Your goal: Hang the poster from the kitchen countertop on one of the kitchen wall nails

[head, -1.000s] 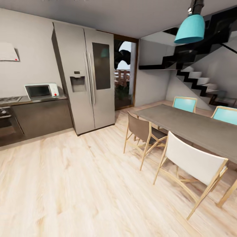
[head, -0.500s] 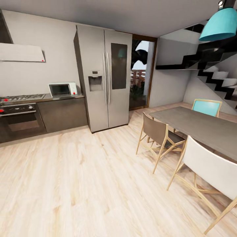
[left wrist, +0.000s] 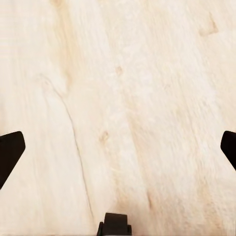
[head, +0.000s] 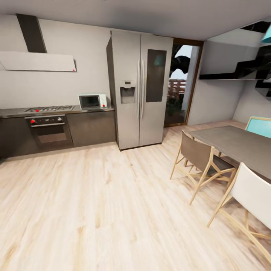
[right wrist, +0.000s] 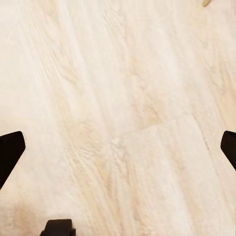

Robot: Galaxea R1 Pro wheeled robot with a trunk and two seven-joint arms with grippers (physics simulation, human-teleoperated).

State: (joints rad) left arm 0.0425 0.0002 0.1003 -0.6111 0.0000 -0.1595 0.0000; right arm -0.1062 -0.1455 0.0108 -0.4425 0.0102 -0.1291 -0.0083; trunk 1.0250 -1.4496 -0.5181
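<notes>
The poster is out of view, and I can make out no wall nail on the pale grey wall. A stretch of the kitchen countertop (head: pixel 15 111) runs along the far left wall over dark cabinets, carrying a gas hob and a white microwave (head: pixel 92 101). My left gripper (left wrist: pixel 118 147) hangs over light wooden floor, its dark fingertips (left wrist: pixel 10 150) wide apart and nothing between them. My right gripper (right wrist: pixel 118 147) is also open over the floorboards, with empty space between its fingertips (right wrist: pixel 11 147).
A tall steel fridge (head: pixel 141 88) stands right of the counter, and a built-in oven (head: pixel 51 131) sits below the hob. On the right, a grey dining table (head: pixel 233 141) is ringed by wooden chairs (head: pixel 197 156). Open wooden floor stretches from me to the cabinets.
The whole picture has shifted right because the camera has swung left: more counter, the oven and the hood have come into view. Nothing in the room has moved.
</notes>
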